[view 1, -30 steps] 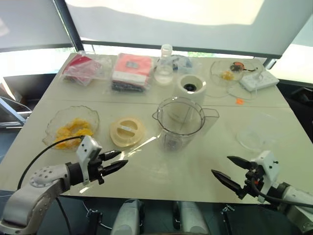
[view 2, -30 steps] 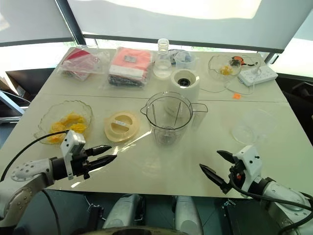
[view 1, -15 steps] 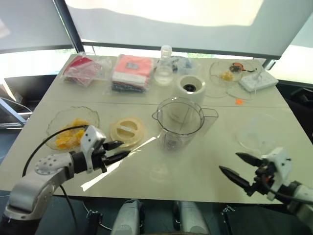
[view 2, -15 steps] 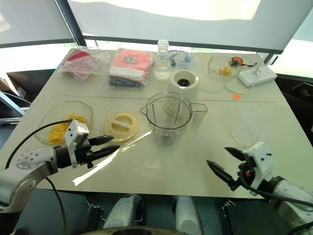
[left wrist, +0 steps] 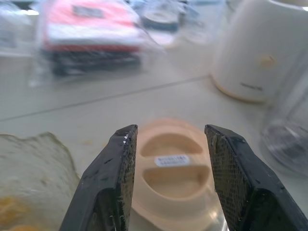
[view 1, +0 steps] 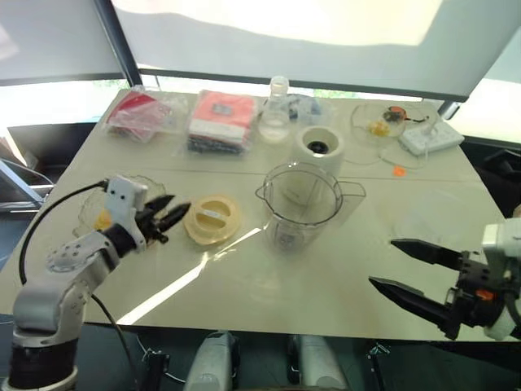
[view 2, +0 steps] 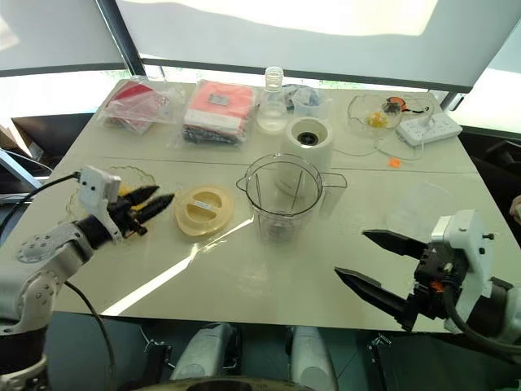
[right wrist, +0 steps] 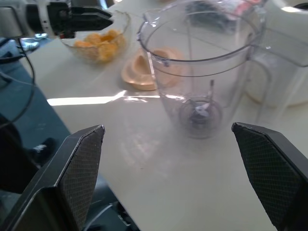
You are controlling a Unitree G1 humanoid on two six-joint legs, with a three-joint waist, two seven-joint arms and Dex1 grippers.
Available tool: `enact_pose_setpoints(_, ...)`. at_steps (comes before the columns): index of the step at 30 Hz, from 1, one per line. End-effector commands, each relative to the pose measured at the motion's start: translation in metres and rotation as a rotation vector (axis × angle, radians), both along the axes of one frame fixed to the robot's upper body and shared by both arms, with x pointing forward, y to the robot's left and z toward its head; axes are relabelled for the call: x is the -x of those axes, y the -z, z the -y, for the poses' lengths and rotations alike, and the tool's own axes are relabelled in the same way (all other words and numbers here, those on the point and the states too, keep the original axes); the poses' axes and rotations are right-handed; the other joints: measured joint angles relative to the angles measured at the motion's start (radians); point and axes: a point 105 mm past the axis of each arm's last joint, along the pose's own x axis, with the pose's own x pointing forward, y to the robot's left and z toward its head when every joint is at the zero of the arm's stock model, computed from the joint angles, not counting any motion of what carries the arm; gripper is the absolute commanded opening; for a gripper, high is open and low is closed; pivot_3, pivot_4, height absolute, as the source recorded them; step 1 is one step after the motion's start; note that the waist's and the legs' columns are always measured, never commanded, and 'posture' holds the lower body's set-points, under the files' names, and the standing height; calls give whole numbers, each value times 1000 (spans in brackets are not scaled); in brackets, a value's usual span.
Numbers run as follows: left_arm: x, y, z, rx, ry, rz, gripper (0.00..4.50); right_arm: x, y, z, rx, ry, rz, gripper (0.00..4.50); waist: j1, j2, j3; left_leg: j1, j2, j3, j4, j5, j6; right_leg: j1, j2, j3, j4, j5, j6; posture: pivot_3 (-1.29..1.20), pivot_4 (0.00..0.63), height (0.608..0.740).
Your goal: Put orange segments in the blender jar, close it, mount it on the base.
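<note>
My left pincer (view 1: 167,218) hangs part-open and holds nothing, just over the near-left bowl (right wrist: 121,24) of orange segments (right wrist: 98,41), pointing at the yellow lid (view 1: 212,219). My right pincer (view 2: 376,265), spread wide and holding nothing, hovers over the near right edge of the table (view 1: 326,285). The blender jar (view 1: 303,204) stands upright mid-table, its base (view 1: 318,147) just behind it.

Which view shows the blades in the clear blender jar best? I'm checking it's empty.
The right wrist view: the large clear blender jar sits close, blades visible, nothing inside. Both eye views show it small; the left wrist view catches one blurred edge.
</note>
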Motion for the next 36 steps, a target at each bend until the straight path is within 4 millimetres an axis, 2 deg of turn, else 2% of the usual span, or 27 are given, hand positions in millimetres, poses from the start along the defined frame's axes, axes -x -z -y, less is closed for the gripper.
enact_pose_setpoints(1,11,-7,-9,32,-171,2,2299,0,-10,-7,-42,-42,30,4471,-2,0,0,0,0,0,0,0,0,0,0,0,0,0,0,0,150,740)
enact_pose_setpoints(4,10,0,-24,20,-342,-35,2299,-2,-14,-8,-36,-63,30,4471,-1,-2,0,1,0,0,0,0,0,0,1,0,1,0,0,0,150,740)
enact_pose_setpoints(9,4,4,-68,70,-615,-92,2299,-5,-11,-6,-11,-67,13,4471,1,-6,-1,2,0,-3,0,0,0,1,4,-2,2,0,0,0,150,740)
enact_pose_setpoints(12,8,14,-78,129,-699,-167,2299,-7,-11,-4,0,-63,11,4471,0,-6,-1,2,-1,-2,0,0,0,2,3,-1,1,0,0,0,150,740)
enact_pose_setpoints(15,9,23,-78,166,-729,-242,2299,-8,-10,-3,10,-62,6,4471,0,-8,-1,1,-2,-1,0,0,0,1,2,-1,0,0,0,0,150,740)
enact_pose_setpoints(17,6,28,-72,172,-714,-291,2299,-9,-8,-4,9,-62,4,4471,1,-12,0,1,-2,-2,0,0,0,1,2,-1,0,0,0,0,150,740)
enact_pose_setpoints(20,-1,41,-75,157,-780,-397,2299,-9,-9,-7,14,-69,7,4471,5,-13,0,1,-2,-2,1,0,0,2,2,-2,1,0,0,0,150,740)
enact_pose_setpoints(22,-6,44,-75,153,-780,-411,2299,-10,-11,-7,20,-69,11,4471,2,-13,0,1,-2,-2,1,0,0,2,2,-2,1,0,0,0,150,740)
enact_pose_setpoints(31,-16,78,-82,217,-848,-546,2299,-12,-11,-10,25,-55,24,4471,1,-13,-1,1,-2,-2,1,0,0,2,1,-2,1,0,0,0,150,740)
enact_pose_setpoints(36,-24,78,-90,225,-884,-526,2299,-15,-14,-13,14,-45,43,4471,1,-7,-4,3,-2,-2,1,0,0,2,1,-2,2,1,-1,0,150,740)
